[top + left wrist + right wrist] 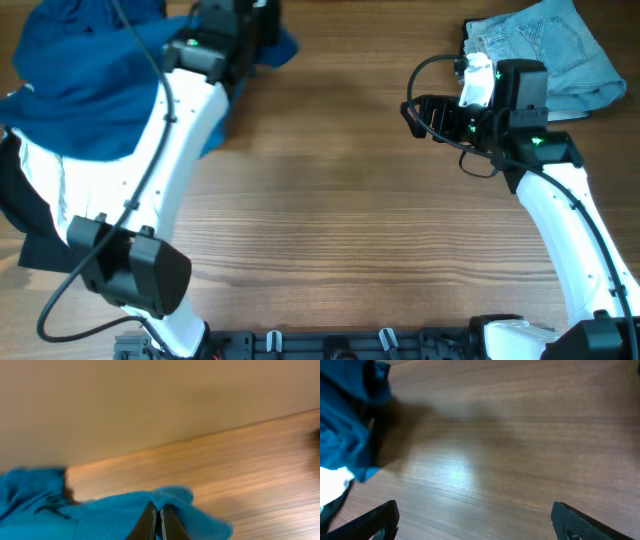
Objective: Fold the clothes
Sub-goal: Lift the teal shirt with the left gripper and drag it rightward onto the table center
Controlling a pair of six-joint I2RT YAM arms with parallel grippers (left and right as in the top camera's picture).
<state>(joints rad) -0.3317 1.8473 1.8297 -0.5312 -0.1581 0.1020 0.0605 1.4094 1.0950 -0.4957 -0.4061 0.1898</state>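
The large teal-blue shirt (90,70) lies bunched at the table's far left; it also shows in the left wrist view (100,515) and the right wrist view (345,430). My left gripper (156,522) is shut on a fold of the shirt near its right edge, at the back of the table (250,45). A white garment (40,185) and a black garment (15,200) lie under the shirt at the left edge. The pale-blue denim jeans (550,50) lie folded at the far right. My right gripper (475,520) (420,115) is open and empty above bare wood, just left of the jeans.
The wooden table top (340,220) spreads between the two arms. A wall rises behind the table's far edge in the left wrist view (150,400). The arms' bases stand at the front edge.
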